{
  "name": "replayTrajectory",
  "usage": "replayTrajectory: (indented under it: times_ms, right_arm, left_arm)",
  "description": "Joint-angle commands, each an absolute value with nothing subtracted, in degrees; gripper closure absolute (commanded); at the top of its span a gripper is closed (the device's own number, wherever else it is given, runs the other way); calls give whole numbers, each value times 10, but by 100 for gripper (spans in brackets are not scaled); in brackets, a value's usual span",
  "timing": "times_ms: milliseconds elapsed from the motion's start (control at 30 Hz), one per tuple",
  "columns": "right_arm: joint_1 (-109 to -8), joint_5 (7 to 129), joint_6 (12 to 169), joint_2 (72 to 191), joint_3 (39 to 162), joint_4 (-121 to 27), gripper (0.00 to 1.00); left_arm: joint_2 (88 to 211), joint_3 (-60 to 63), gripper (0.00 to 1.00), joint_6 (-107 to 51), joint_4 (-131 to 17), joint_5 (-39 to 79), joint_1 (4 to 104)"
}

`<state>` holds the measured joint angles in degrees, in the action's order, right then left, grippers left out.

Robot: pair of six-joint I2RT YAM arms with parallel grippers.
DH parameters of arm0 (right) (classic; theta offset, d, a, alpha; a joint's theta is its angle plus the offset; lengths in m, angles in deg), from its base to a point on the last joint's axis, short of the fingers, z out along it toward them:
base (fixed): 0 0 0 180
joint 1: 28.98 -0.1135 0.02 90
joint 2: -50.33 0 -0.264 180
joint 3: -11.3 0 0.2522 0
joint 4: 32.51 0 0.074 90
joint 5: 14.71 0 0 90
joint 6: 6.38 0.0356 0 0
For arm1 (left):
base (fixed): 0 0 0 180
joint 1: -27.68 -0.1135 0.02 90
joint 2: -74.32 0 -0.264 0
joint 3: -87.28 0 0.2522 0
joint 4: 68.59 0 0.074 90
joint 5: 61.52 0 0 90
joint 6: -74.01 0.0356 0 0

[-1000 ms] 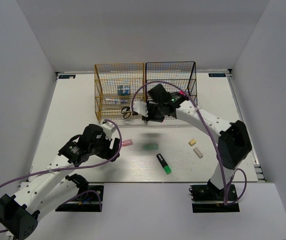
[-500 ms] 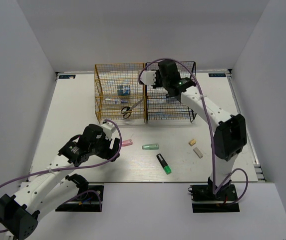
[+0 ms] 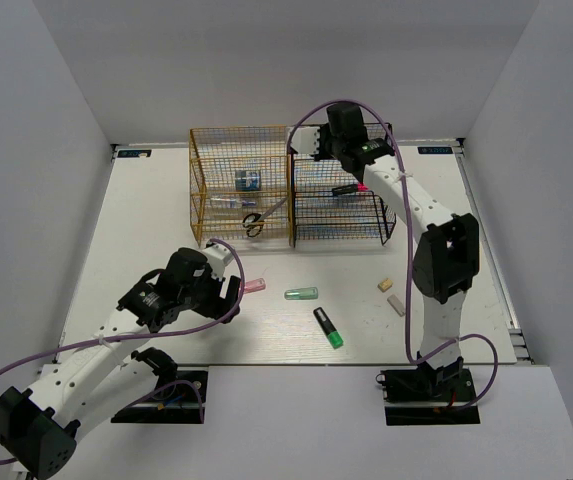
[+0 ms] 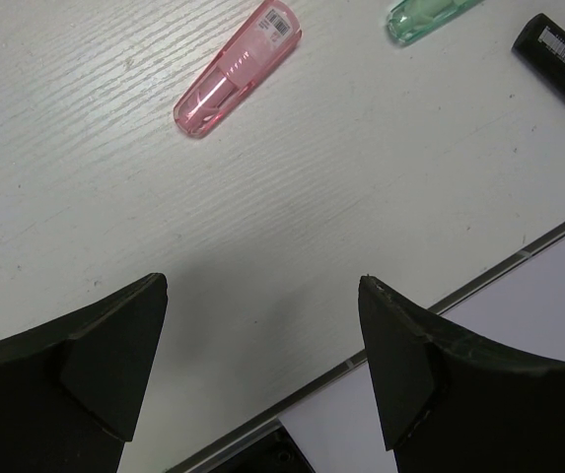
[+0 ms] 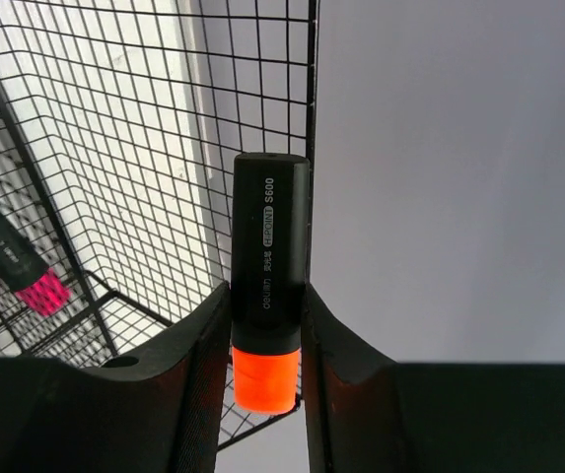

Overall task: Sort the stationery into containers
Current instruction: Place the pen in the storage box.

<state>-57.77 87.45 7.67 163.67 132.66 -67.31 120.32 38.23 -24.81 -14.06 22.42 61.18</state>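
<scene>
Your counter (image 3: 146, 220) carries two wire racks standing side by side at its far end, the gold-yellow rack (image 3: 203, 180) on the left and the black rack (image 3: 311, 215) touching it on the right. Your right fingers (image 5: 203, 365) are up at the top edge of the black rack, clamped on the orange-capped highlighter (image 5: 268, 266), with its cap toward the wrist. Your left fingers (image 4: 105, 345) are spread apart and hold nothing, low over the near-left counter.

The scissors (image 3: 253, 224), clear pen (image 3: 224, 202) and blue tape roll (image 3: 247, 180) sit inside the gold-yellow rack. The pink-capped highlighter (image 3: 350, 189) lies in the black rack.

On the counter, the green-capped highlighter (image 3: 328, 327) lies near the front, with the green capsule (image 3: 301, 294) just beyond it. The pink capsule (image 4: 235, 69) lies just ahead of your left fingers. The beige eraser (image 3: 386, 285) lies to the right.
</scene>
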Motion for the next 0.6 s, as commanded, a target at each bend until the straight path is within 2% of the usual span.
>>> replayTrajectory:
  times_ms: [0, 67, 133, 167, 200, 333, 433, 467, 500, 533, 567]
  right_arm:
    - [-563, 854, 43, 1656, 1373, -700, 85]
    - [-561, 849, 47, 1664, 1378, -710, 70]
    - [-553, 849, 48, 1667, 1384, -719, 64]
    - [-550, 850, 54, 1671, 1390, -725, 55]
    - [-550, 845, 62, 1673, 1392, -730, 52]
    - [-542, 833, 94, 1662, 1395, -738, 49]
    - [-541, 821, 119, 1649, 1398, -755, 52]
    - [-545, 821, 125, 1644, 1398, -764, 55]
    - [-544, 814, 151, 1625, 1398, -773, 88]
    - [-544, 779, 191, 1614, 1395, -778, 100]
    - [-542, 757, 241, 1603, 1391, -792, 100]
  left_arm:
    - [1202, 385, 12, -243, -138, 221, 610]
    - [1203, 384, 12, -244, -139, 221, 610]
    - [1205, 385, 12, -243, -140, 220, 611]
    - [1205, 384, 12, -243, -139, 219, 610]
    - [1206, 384, 12, -243, -139, 220, 610]
    - [1206, 385, 12, -244, -139, 221, 610]
    - [1207, 385, 19, -243, -138, 214, 610]
    - [1208, 385, 26, -241, -140, 212, 610]
    - [1208, 385, 54, -241, -139, 207, 610]
    - [1209, 385, 72, -240, -140, 207, 610]
    - [1208, 386, 89, -240, -141, 206, 610]
